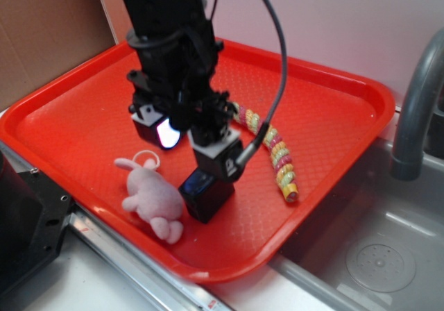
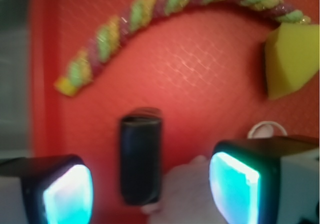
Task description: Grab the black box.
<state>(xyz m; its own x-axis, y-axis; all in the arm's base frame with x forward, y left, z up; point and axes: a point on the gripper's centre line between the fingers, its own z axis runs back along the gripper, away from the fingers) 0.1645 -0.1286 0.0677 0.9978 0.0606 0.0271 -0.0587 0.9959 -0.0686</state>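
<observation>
Hovering over the red tray, the gripper holds its jaws spread, and the black box sits on the tray just below and between them, not yet touched. Wrist view shows the black box upright in the gap, blurred. A pink plush toy lies just beside the black box, toward the tray's near rim; its lower part is cut off in the wrist view. Beyond the black box curves a twisted rope, with a yellow sponge wedge near its end. Tray's near rim lies close.

Glossy black box on tray
</observation>
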